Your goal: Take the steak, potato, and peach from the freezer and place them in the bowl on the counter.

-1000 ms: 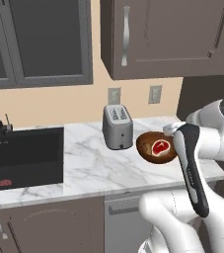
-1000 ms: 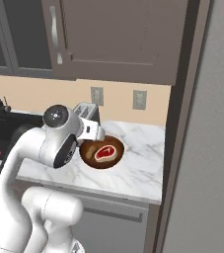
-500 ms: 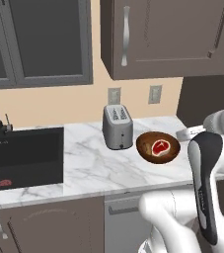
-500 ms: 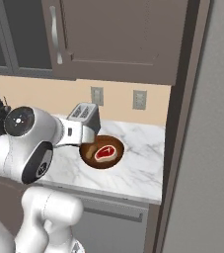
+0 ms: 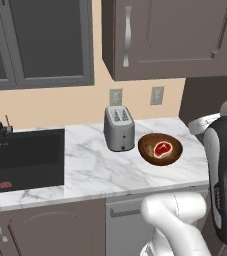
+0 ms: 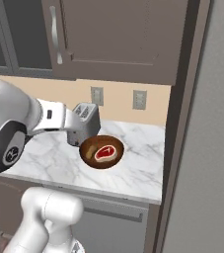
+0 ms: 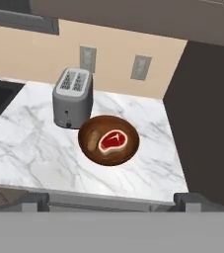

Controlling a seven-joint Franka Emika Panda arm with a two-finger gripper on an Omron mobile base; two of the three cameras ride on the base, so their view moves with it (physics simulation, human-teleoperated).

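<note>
Looking down from our tool, the toaster (image 7: 72, 97) stands ahead to the left on the bench (image 7: 29, 148), and just right of it sits the bowl (image 7: 108, 140), with the potato (image 7: 93, 140) in its left half and the steak (image 7: 113, 140) beside it. We judge two items delivered; the peach remains. Our tool is wide open.

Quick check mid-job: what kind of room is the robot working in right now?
A home-style kitchen, rendered in simulation. A marble counter holds a toaster and a wooden bowl with a steak in it, a black sink is set into it, and dark wall cabinets hang above.
</note>
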